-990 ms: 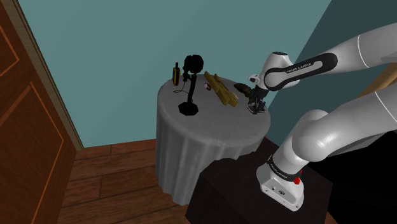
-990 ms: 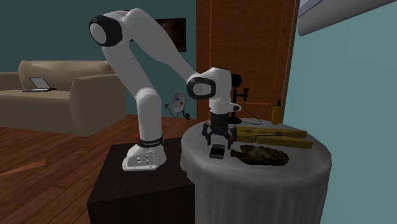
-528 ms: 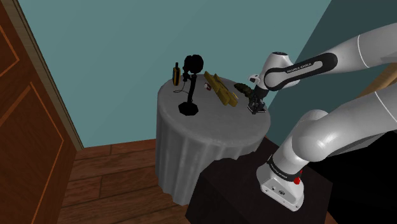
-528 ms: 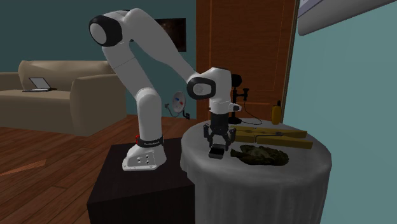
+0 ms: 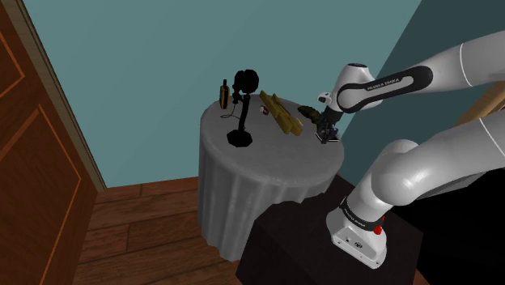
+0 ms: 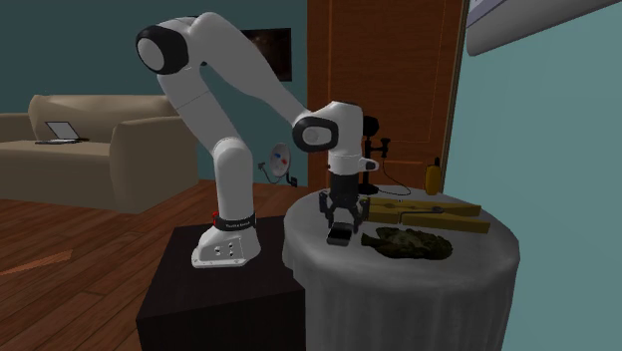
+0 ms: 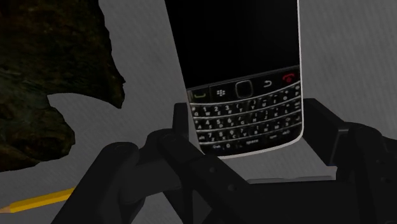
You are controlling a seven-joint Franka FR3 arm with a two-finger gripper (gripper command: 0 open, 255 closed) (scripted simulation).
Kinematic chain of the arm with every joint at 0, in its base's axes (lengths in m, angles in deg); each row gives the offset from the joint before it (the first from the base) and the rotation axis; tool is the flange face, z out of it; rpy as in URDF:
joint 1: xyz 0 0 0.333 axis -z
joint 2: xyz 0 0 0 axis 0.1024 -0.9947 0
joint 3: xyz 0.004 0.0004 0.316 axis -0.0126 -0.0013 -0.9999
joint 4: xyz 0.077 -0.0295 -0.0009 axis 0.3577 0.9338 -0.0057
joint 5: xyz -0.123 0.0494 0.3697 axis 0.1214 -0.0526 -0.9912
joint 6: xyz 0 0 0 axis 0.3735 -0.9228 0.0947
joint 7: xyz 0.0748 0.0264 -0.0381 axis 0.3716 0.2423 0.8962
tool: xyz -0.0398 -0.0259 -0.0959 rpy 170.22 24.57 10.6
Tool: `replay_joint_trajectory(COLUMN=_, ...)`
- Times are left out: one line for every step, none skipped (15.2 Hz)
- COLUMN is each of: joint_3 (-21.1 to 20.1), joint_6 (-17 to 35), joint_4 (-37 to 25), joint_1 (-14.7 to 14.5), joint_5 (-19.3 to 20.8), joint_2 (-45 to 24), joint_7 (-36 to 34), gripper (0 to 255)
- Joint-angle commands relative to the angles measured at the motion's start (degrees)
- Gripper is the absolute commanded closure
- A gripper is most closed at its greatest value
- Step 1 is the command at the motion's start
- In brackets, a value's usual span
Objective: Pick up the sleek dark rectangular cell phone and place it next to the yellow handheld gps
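Pinched the cell phone (image 7: 235,51) in the end effector (image 7: 247,137), maybe just off the tabletop (image 5: 267,150). Not yet carried to the yellow gps (image 5: 222,94), well apart

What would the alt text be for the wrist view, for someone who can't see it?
A black cell phone with a small keyboard is clasped at its keyboard end by the black gripper, over a grey tablecloth. A dark mottled lump lies beside it, and a yellow pencil tip shows near the gripper.
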Motion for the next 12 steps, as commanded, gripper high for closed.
replay_joint_trajectory(joint_3=-1.1, joint_6=-2.4, joint_4=-0.5, joint_1=0.4, joint_5=-0.1, joint_2=1.8, joint_7=-0.1, gripper=255)
replay_joint_trajectory(joint_3=-1.5, joint_6=-3.5, joint_4=-0.9, joint_1=0.6, joint_5=-0.3, joint_2=2.6, joint_7=-0.2, gripper=255)
replay_joint_trajectory(joint_3=-2.0, joint_6=-4.6, joint_4=-1.2, joint_1=0.7, joint_5=-0.4, joint_2=3.4, joint_7=-0.2, gripper=255)
replay_joint_trajectory(joint_3=-2.4, joint_6=-5.7, joint_4=-1.6, joint_1=0.9, joint_5=-0.6, joint_2=4.1, joint_7=-0.2, gripper=255)
replay_joint_trajectory(joint_3=-2.9, joint_6=-6.8, joint_4=-1.9, joint_1=1.0, joint_5=-0.8, joint_2=4.8, joint_7=-0.2, gripper=255)
replay_joint_trajectory(joint_3=-3.3, joint_6=-7.8, joint_4=-2.3, joint_1=1.1, joint_5=-0.9, joint_2=5.4, joint_7=-0.2, gripper=255)
replay_joint_trajectory(joint_3=-3.8, joint_6=-8.8, joint_4=-2.7, joint_1=1.2, joint_5=-1.1, joint_2=6.1, joint_7=-0.2, gripper=255)
replay_joint_trajectory(joint_3=-4.2, joint_6=-9.9, joint_4=-3.1, joint_1=1.2, joint_5=-1.3, joint_2=6.7, joint_7=-0.2, gripper=255)
replay_joint_trajectory(joint_3=-4.6, joint_6=-10.9, joint_4=-3.6, joint_1=1.3, joint_5=-1.5, joint_2=7.3, joint_7=-0.1, gripper=255)
replay_joint_trajectory(joint_3=-5.0, joint_6=-11.9, joint_4=-4.0, joint_1=1.3, joint_5=-1.8, joint_2=7.8, joint_7=-0.1, gripper=255)
replay_joint_trajectory(joint_3=-5.4, joint_6=-12.8, joint_4=-4.5, joint_1=1.4, joint_5=-2.0, joint_2=8.3, joint_7=-0.1, gripper=255)
replay_joint_trajectory(joint_3=-5.8, joint_6=-13.8, joint_4=-4.9, joint_1=1.4, joint_5=-2.2, joint_2=8.8, joint_7=-0.1, gripper=255)
